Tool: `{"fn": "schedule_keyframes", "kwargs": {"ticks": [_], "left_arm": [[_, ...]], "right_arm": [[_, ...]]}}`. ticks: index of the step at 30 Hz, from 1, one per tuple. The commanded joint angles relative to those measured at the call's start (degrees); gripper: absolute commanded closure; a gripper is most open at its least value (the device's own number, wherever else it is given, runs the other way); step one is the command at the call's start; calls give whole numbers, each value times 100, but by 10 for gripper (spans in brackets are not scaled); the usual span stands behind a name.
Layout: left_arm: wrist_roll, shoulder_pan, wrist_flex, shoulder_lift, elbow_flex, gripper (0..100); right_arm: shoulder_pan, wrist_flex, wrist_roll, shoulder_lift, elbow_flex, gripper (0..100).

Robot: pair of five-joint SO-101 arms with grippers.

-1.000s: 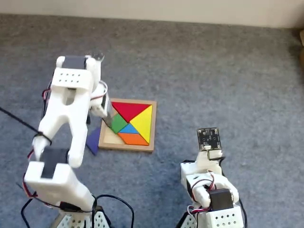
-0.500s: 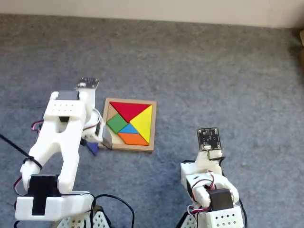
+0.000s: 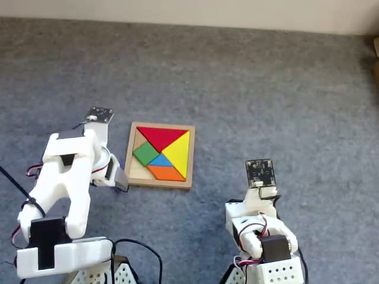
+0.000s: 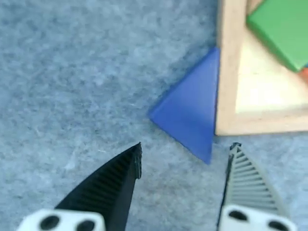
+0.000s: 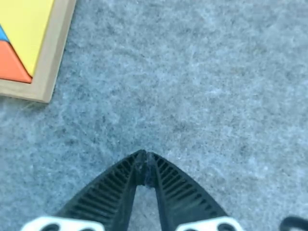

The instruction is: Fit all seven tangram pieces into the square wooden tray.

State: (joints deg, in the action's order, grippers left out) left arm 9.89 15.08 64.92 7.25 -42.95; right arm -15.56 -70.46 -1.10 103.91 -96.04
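The square wooden tray (image 3: 190, 158) lies on the grey carpet holding red (image 3: 160, 137), yellow (image 3: 178, 152), green (image 3: 145, 154), light blue (image 3: 159, 160) and orange (image 3: 166, 172) pieces, with a bare patch (image 4: 262, 86) at one corner. A dark blue triangle (image 4: 190, 110) lies on the carpet, touching the tray's outer rim (image 4: 225, 72). My left gripper (image 4: 185, 151) hangs open just short of that triangle, holding nothing. My right gripper (image 5: 146, 163) sits shut and empty over bare carpet, apart from the tray's corner (image 5: 45, 77).
Grey carpet surrounds the tray on all sides. The left arm (image 3: 65, 177) stands just left of the tray and hides most of the blue triangle from above. The right arm's base (image 3: 260, 236) sits at the front right.
The left arm has pulled back from over the tray's left side to the carpet left of it. The right arm has not moved.
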Motion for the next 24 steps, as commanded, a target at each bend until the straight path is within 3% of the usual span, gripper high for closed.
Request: {"fn": "schedule_keyframes", "kwargs": {"ticks": [1, 15, 24], "left_arm": [[44, 171, -202, 215, -4, 720], [431, 1121, -615, 215, 31, 720], [791, 444, -580, 224, 207, 720]], "right_arm": [[66, 13, -53, 84, -875, 982], [66, 13, -53, 84, -875, 982], [66, 13, -53, 84, -875, 982]]}}
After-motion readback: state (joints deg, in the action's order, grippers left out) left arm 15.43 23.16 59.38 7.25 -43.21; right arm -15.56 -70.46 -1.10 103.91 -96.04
